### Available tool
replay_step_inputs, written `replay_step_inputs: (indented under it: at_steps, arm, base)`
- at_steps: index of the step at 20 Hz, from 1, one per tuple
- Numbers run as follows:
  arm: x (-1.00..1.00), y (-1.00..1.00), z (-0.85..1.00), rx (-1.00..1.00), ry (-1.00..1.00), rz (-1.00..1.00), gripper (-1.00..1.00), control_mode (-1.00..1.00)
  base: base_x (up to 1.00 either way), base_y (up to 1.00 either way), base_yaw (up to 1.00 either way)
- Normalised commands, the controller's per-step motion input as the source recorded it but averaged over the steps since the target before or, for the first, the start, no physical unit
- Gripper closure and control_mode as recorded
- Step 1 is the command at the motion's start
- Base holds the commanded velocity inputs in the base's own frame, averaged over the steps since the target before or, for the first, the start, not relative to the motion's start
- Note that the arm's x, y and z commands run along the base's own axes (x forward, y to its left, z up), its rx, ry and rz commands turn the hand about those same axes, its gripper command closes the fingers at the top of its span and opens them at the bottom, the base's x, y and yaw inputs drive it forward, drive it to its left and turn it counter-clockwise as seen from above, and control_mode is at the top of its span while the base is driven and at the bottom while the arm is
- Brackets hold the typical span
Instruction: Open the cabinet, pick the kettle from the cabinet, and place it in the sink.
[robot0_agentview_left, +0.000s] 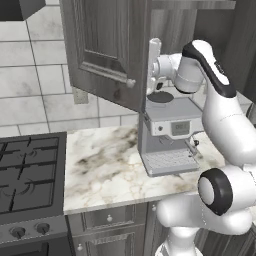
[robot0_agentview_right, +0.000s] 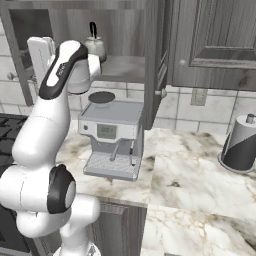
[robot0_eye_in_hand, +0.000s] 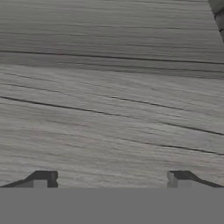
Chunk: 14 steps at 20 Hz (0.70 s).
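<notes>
The cabinet (robot0_agentview_right: 127, 30) on the wall stands open, with one door (robot0_agentview_left: 107, 47) swung out towards me; its round knob (robot0_agentview_left: 131, 83) shows at the lower corner. On the shelf inside sits the kettle (robot0_agentview_right: 94, 46), silvery with a thin black arched handle. My white hand (robot0_agentview_right: 41, 56) is raised in front of the open cabinet, left of the kettle and apart from it. In the hand view my gripper (robot0_eye_in_hand: 111, 178) is open with nothing between its fingertips (robot0_eye_in_hand: 41, 178), and it faces grained wood at close range. The sink is out of view.
A boxy grey coffee machine (robot0_agentview_left: 170, 135) stands on the marble counter (robot0_agentview_left: 100, 165) right below the cabinet. A black stove (robot0_agentview_left: 27, 170) lies to the left. A second door edge with a knob (robot0_agentview_right: 161, 93) juts out, and a paper towel roll on a holder stands far right.
</notes>
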Motion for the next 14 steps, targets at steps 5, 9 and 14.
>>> replay_step_inputs:
  at_steps: [5,9,14]
  arm:
    - [-0.49,0.66,0.0,0.0,0.0,0.0,-1.0,-1.0]
    - [-0.42,0.67,0.0,0.0,-0.01,0.0,-1.0,-1.0]
    - [-0.36,0.68,0.0,0.0,-0.03,0.0,-1.0,-1.0]
  base:
    - [0.0,0.0,0.0]
    - [0.0,0.0,0.0]
    - [0.0,0.0,0.0]
